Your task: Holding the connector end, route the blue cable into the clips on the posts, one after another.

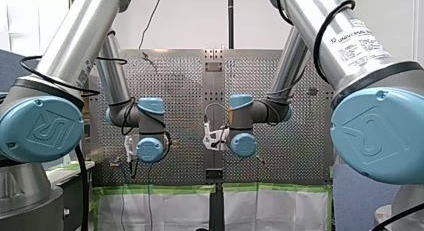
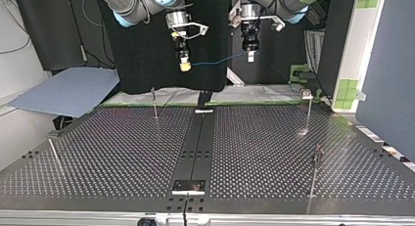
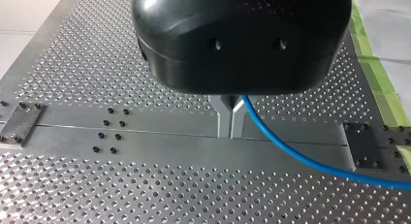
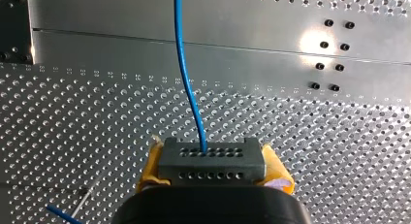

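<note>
Front view: both arms reached over the perforated table (image 1: 165, 91). My left gripper (image 1: 131, 152) hung well to one side of the centre rail (image 1: 213, 91), and my right gripper (image 1: 210, 139) hung just beside it; could not tell either grip from here. Top view: the blue cable (image 2: 220, 59) ran in the air between the two grippers, above the rail's far end. Thin posts (image 2: 309, 111) stood on both sides of the rail, apart from the cable. Left wrist view: the left gripper's metal fingers (image 3: 223, 124) were pinched together on the cable well to one side of the rail, and the cable curved away toward one rail end. Right wrist view: yellow pads (image 4: 149, 169) were clamped on a dark grey connector (image 4: 213, 158). The cable rose from the connector and crossed the rail.
</note>
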